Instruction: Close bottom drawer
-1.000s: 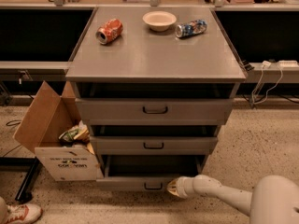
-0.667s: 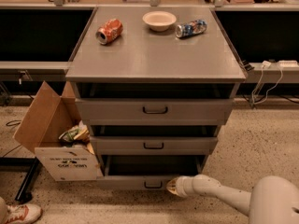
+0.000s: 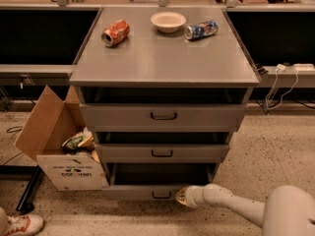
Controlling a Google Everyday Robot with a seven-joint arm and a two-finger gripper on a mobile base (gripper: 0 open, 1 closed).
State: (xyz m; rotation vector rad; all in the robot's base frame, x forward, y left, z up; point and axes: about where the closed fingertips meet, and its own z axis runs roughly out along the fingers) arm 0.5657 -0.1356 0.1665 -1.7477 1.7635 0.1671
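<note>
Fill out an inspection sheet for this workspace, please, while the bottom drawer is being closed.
Surface: grey cabinet top, three things at its far end.
Job's things: bottom drawer pulled out, dark inside showing.
Clutter: red can and blue can on their sides, bowl upright between them.
Grippers: gripper low at the bottom drawer's front, just right of its handle.
Cables: white cables hang at the right below a power strip.
Surroundings: top drawer and middle drawer partly out; open cardboard box with rubbish at the left; shoe at the lower left.
</note>
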